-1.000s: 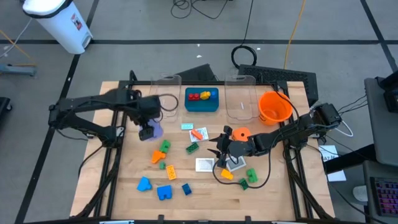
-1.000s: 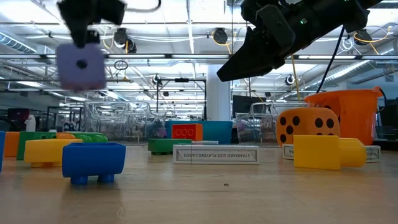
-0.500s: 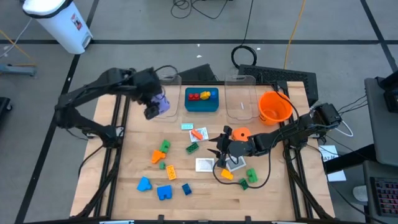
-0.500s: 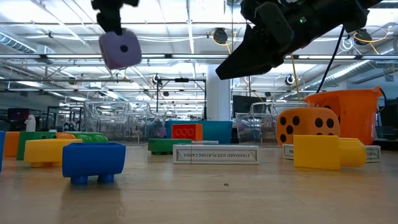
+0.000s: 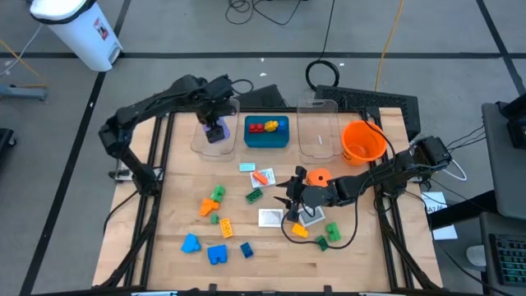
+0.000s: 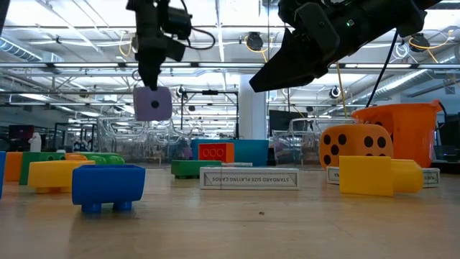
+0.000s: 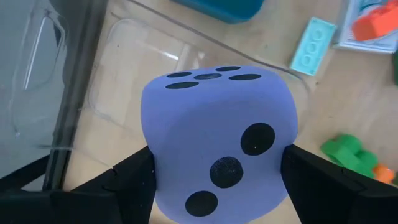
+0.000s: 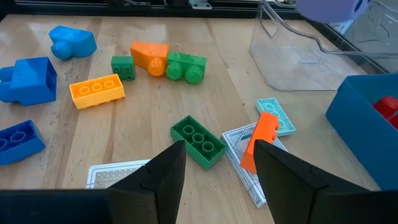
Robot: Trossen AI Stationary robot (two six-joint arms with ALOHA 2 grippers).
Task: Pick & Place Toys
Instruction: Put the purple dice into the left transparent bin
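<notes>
The wooden tabletop is carrying everything. Two clear bins are standing at its far edge, the left clear bin and the right clear bin, with a teal tray sitting between them and holding red and yellow pieces. An orange bowl is resting near the far right corner.

The left arm is reaching over the left clear bin, and its left hand is pinching a purple die between its fingers, holding it in the air above that bin. In the low view the purple die is hanging well above the surface.

The right arm is stretching in from the right edge, and its right hand is hovering over the middle of the tabletop with its fingers spread and nothing between them. Just beside it lie an orange die and a white card.

Loose bricks are lying towards the near edge: a blue brick, a yellow brick and a green brick.
</notes>
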